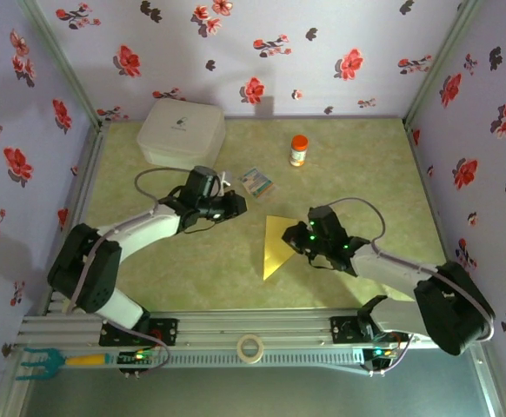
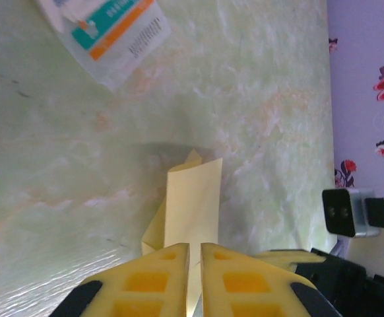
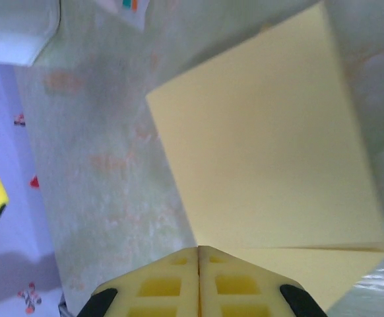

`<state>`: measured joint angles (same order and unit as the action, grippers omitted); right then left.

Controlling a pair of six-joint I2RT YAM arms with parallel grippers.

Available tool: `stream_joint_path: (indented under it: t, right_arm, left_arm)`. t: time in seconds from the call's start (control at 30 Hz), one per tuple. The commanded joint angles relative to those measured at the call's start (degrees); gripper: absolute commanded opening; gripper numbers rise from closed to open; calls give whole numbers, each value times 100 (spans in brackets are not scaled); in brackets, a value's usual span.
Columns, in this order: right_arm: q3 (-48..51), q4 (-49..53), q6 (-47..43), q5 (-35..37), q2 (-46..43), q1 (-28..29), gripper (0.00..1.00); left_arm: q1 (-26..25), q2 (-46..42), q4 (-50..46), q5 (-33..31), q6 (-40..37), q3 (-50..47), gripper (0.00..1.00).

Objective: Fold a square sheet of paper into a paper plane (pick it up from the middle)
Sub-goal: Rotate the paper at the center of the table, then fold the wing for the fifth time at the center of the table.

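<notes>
The yellow sheet of paper (image 1: 277, 248) lies mid-table, folded into a triangle. My right gripper (image 1: 295, 238) sits at its right edge. In the right wrist view its fingers (image 3: 198, 249) are pressed fully together at the paper's edge, where a fold line runs off to the right. The paper (image 3: 271, 152) spreads out ahead of them, one flap slightly raised. My left gripper (image 1: 241, 205) hovers a little up-left of the paper's top corner, apart from it. Its jaws (image 2: 195, 254) are all but closed, with only a slim empty gap. The paper (image 2: 192, 198) shows beyond them.
A white box (image 1: 182, 130) stands at the back left and an orange-capped bottle (image 1: 298, 150) at the back centre. A small printed packet (image 1: 256, 182) lies just behind the grippers. A tape roll (image 1: 251, 348) rests on the front rail. Flowered walls close in three sides.
</notes>
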<state>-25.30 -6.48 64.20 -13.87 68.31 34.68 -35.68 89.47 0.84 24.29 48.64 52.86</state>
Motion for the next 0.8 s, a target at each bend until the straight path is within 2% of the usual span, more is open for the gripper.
stream_joint_path:
  t: [0.0,0.2,0.37,0.77]
  right_arm:
    - [267,611,-234,229,-322,-275,10]
    - [373,863,-270,89,-486,-597,12]
    - [322,885,-203,36,-382,-611,13]
    - [386,276,-85,-382,124,-611,18]
  left_arm:
    - [-165,287,152,230,66,312,12]
    - [-390,803,258,490,135,625,12]
    - [-458,1264,320,755,135,861,11]
    - [-624,2027,102,1225,73,1370,11]
